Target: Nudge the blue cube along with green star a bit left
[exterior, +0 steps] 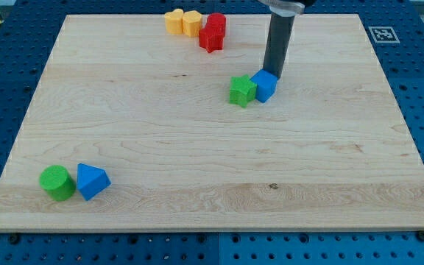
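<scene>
Your rod comes down from the view's top edge as a straight dark shaft, and my tip [276,75] sits right at the upper right side of the blue cube [265,85], touching it or very nearly so; the exact contact is hidden behind the block's top edge. There is no gripper here, so nothing is clenched or released: the tip simply rests against the block at table height.

You see the blue cube a little right of the board's middle, in the upper half. It is turned so that one corner faces the view's bottom, and it has no long axis to speak of. Pressed against its left side is the green star [241,90], the two touching, the pair lined up roughly left to right.

Farther up, near the top edge of the wooden board [197,184], two yellow blocks lie beside a red block [213,32]; their shapes are hard to make out. Well apart, at the bottom left corner, a green cylinder [57,182] stands just beside a blue block [92,181] with slanted faces.
</scene>
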